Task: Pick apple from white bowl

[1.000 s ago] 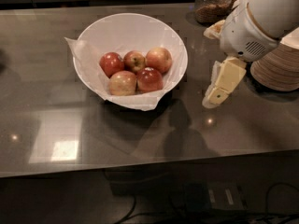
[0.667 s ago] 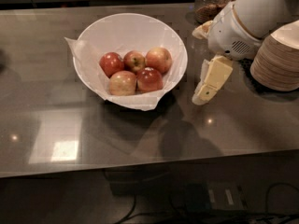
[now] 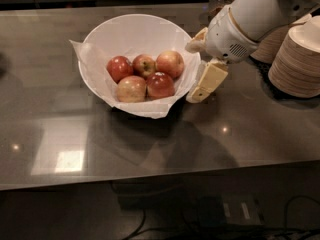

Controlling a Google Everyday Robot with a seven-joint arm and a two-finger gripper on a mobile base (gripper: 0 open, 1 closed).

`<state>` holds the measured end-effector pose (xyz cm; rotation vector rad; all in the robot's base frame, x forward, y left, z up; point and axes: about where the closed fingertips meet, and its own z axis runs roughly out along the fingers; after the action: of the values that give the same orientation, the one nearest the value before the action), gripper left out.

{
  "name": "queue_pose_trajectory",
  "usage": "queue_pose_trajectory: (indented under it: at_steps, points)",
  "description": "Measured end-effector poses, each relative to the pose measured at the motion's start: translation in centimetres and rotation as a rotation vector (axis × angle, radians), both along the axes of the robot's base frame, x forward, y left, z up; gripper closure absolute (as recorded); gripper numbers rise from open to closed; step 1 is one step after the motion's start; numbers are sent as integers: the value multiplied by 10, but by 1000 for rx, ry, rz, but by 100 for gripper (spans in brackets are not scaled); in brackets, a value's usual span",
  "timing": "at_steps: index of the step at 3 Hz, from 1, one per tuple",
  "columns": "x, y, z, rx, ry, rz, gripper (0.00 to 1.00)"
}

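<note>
the gripper [image 3: 193, 72] hangs just beside the right rim of the white bowl [image 3: 131, 28], fingers apart, holding nothing. the apple [image 3: 170, 64] lies inside, nearest the gripper.

gripper [image 3: 194, 70] at white bowl [image 3: 135, 26] right rim; top open above apples [image 3: 145, 76]; stacked bowls [image 3: 297, 59] crowd right.

Glossy dark counter [image 3: 260, 134], square light reflection [image 3: 62, 160] at its front left, cables [image 3: 280, 230] in the dark beneath, gripper [image 3: 196, 70] over its right side.
</note>
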<state>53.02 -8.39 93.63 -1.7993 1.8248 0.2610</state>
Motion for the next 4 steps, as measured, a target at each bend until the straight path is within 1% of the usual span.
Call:
queue_pose_trajectory:
  at_steps: [1, 2, 3, 4]
  points:
    - [3, 7, -2, 7, 1, 19, 27]
    - [11, 7, -3, 18, 5, 22, 28]
    - [28, 5, 0, 13, 5, 26, 28]
    - [53, 7, 9, -1, -9, 48, 29]
